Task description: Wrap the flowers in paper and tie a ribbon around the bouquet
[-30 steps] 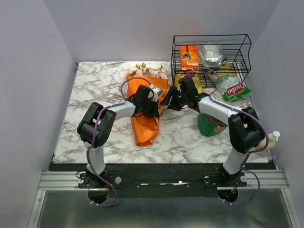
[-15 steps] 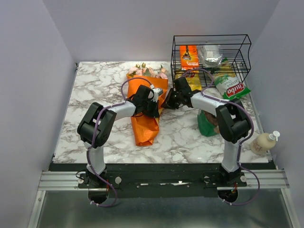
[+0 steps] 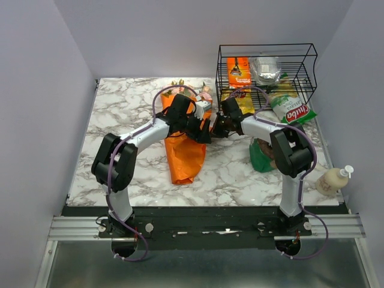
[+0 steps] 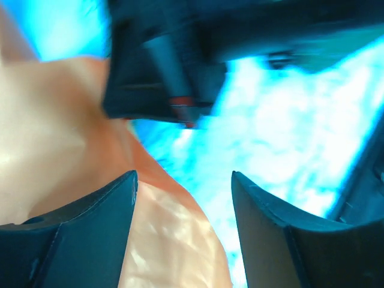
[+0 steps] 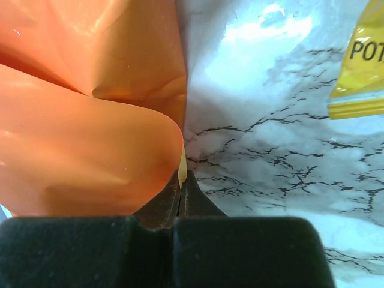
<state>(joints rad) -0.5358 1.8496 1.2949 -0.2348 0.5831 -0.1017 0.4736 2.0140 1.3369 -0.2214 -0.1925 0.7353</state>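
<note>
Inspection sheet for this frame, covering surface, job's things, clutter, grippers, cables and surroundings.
Surface: marble table, no spills seen.
Job's things: orange paper lying with flowers at its far end; thin pale strip, the paper's lighter side, at the paper's edge.
Clutter: wire basket holding snack packets; green bag; bottle.
Grippers: left gripper open over the paper; right gripper shut on the paper's edge.
Cables: purple cable along each arm.
Surroundings: plain walls.

A black wire basket (image 3: 267,46) holds snack packets (image 3: 239,71).
</note>
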